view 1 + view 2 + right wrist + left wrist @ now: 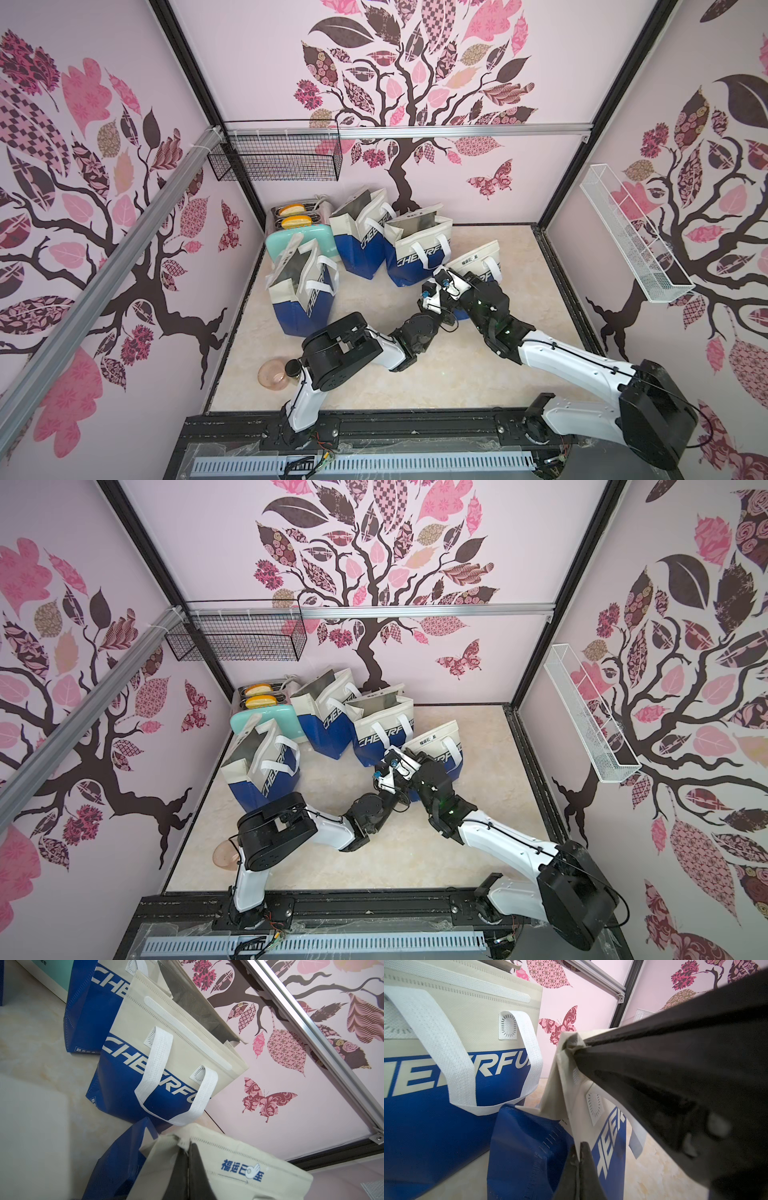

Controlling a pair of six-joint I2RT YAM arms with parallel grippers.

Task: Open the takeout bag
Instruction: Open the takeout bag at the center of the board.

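Note:
The takeout bag (478,262) (440,737) is cream on top and blue below, with white handles. It stands at the right of the row with its mouth pressed flat. Both grippers are at its near top corner. My left gripper (432,291) (579,1147) is shut on a fold of the bag's cream side panel (562,1093). My right gripper (451,276) (189,1145) is shut on the bag's top rim (239,1167) at the corner. In the left wrist view its black fingers (654,1068) pinch that bunched corner.
Three like bags stand with their mouths open (303,286) (361,237) (415,245); the last is close to the held bag. A mint toaster (278,245) with bread sits at the back left. A pink bowl (272,374) and a dark jar (293,368) lie near the left arm's base.

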